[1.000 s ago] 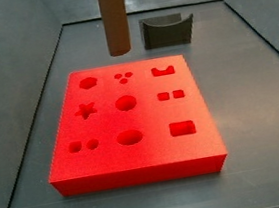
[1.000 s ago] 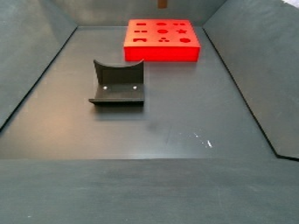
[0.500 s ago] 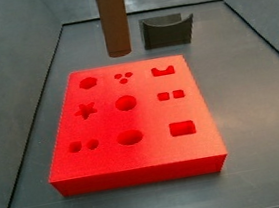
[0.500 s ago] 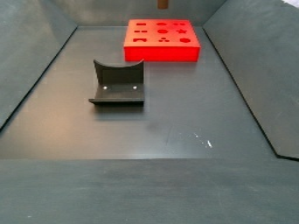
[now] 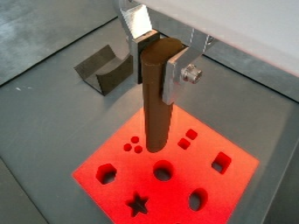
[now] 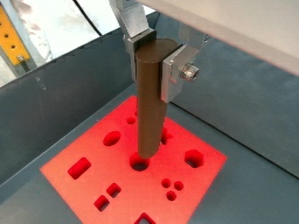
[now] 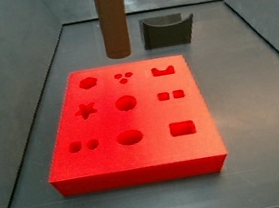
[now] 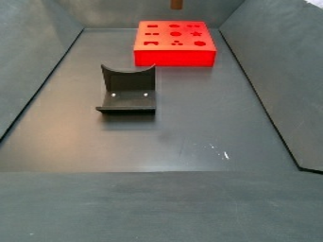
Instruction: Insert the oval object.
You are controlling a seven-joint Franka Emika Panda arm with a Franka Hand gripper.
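1. The gripper (image 5: 158,54) hung above the red block (image 5: 176,185), and its jaws were clenched on the top end of the oval object (image 5: 156,109), a long brown peg held upright.
2. In both wrist views a flat silver finger (image 6: 176,63) pressed against one side of the peg's top, with a screw showing on the plate; the opposite finger (image 5: 136,21) showed only as a silver tab behind the peg.
3. In a wrist view the oval object (image 6: 149,109) pointed down toward the block (image 6: 117,184), its lower end lying over a round hole near the block's middle; whether the tip touched the block could not be told from there.
4. In a side view the peg (image 7: 111,18) hung clear of the block (image 7: 133,127), its lower end above and behind the block's far edge, and the gripper itself was cut off by the frame.
5. The block's top face carried cut-outs of several shapes: rounds, a star, squares, a small cluster of dots and a notched rectangle.
6. A dark grey U-shaped holder (image 7: 166,30) stood on the bench (image 7: 258,105) beyond the block, apart from it.
7. In a side view the holder (image 8: 127,91) sat in the middle of the bench (image 8: 190,142), well apart from the block (image 8: 176,44) at the far end, and only a sliver of the peg's tip (image 8: 175,5) showed at the frame's edge.
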